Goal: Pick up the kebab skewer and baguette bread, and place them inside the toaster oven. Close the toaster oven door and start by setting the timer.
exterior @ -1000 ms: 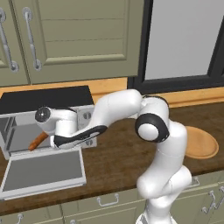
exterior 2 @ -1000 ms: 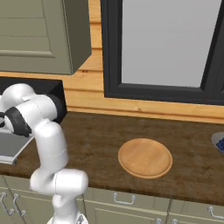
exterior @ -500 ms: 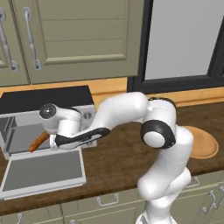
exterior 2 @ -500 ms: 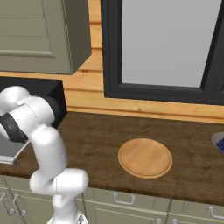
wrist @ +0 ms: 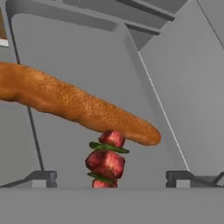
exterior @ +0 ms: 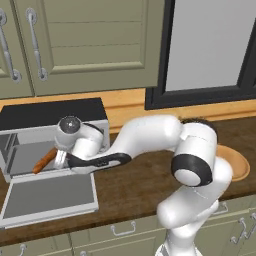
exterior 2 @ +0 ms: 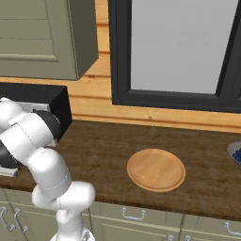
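The toaster oven (exterior: 30, 116) stands at the left of the counter, and its door (exterior: 50, 196) lies folded down flat in front. Inside, the orange-brown baguette bread (wrist: 74, 104) lies slanted on the floor of the cavity, also seen as an orange stick (exterior: 44, 161) from the left base view. One end of it overlaps the top of the kebab skewer (wrist: 106, 161), whose red meat chunks sit just ahead of my hand. My gripper (wrist: 111, 178) is at the oven mouth (exterior: 60, 161), open, with its dark fingertips (wrist: 41, 177) wide apart and the kebab skewer between them.
A round wooden plate (exterior 2: 156, 169) lies on the dark wood counter to the right of the arm. A grey dish (exterior 2: 236, 153) of something blue peeks in at the far right edge. Wall cabinets (exterior: 90, 40) hang above the oven, and a dark-framed window (exterior 2: 174, 52) is behind the counter.
The baguette stays in the oven. The hand has hardly moved; the elbow has swung a little to the right.
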